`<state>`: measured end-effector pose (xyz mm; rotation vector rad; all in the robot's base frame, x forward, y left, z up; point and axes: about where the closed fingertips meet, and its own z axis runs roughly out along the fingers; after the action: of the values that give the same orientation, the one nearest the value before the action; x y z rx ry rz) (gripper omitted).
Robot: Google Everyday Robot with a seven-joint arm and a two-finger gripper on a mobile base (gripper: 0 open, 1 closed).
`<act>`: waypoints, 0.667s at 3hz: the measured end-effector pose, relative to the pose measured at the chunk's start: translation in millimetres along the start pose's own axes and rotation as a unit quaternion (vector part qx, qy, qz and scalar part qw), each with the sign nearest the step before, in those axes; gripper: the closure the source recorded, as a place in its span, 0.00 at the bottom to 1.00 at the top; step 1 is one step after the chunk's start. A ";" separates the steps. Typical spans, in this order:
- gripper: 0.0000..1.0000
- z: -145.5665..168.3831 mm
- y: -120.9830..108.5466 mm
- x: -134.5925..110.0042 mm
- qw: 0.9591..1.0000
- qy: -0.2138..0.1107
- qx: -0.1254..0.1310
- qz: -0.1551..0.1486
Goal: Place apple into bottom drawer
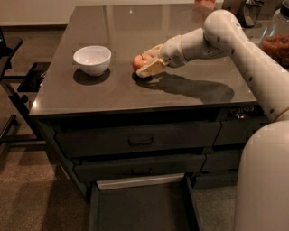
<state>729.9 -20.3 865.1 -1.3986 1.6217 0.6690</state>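
Note:
The apple (pixel 138 62), small and red with yellowish patches, rests on the dark countertop (pixel 135 97) near its middle. My gripper (pixel 148 61) reaches in from the right, low over the counter and right against the apple's right side, partly covering it. The bottom drawer (pixel 140 210) of the left stack is pulled open at the foot of the cabinet, showing a dark flat inside with a pale strip at the back.
A white bowl (pixel 92 59) stands on the counter left of the apple. Two shut handled drawers (pixel 140 140) sit above the open one. A jar (pixel 277 43) and a dark appliance (pixel 247 11) stand at the back right. A dark chair frame (pixel 18 85) is at the left.

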 end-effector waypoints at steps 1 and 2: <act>1.00 -11.6 1.7 -2.8 1.000 0.006 0.006 -0.004; 1.00 -45.5 18.0 -14.6 1.000 -0.009 0.025 -0.011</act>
<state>700.5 -47.0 897.1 -1.3682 1.5971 0.6214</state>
